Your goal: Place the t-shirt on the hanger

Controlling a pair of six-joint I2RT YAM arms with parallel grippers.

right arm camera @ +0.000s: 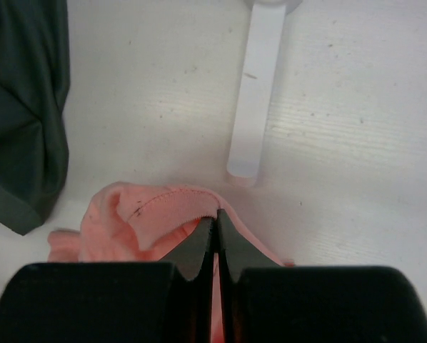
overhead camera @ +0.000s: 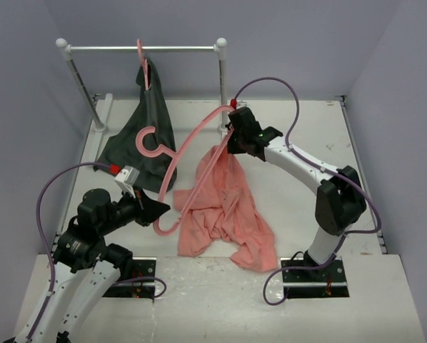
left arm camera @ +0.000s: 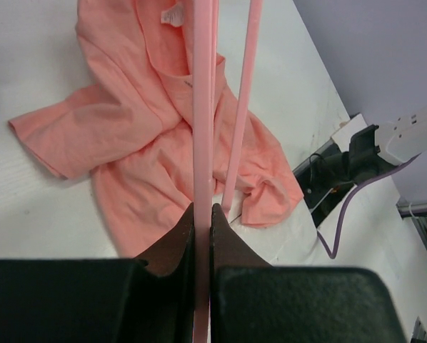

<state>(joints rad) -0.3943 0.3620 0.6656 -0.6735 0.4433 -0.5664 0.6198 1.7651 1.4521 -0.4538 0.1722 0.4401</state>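
Observation:
The salmon-pink t-shirt (overhead camera: 224,214) lies crumpled mid-table, its upper edge lifted. My right gripper (overhead camera: 231,139) is shut on that edge; the right wrist view shows a stitched hem (right arm camera: 163,207) pinched between the jaws. The thin pink hanger (overhead camera: 192,153) is held in the air, its hook pointing left, one arm reaching up to the right gripper. My left gripper (overhead camera: 160,211) is shut on the hanger's lower corner. The left wrist view shows the hanger's bar (left arm camera: 203,128) running straight out from the shut jaws over the t-shirt (left arm camera: 142,136).
A white clothes rail (overhead camera: 142,48) stands at the back left, with a second pink hanger (overhead camera: 143,61) holding a dark grey-green garment (overhead camera: 146,132) that drapes onto the table. The rail's white foot (right arm camera: 256,93) lies just beyond the right gripper. Grey walls enclose the table.

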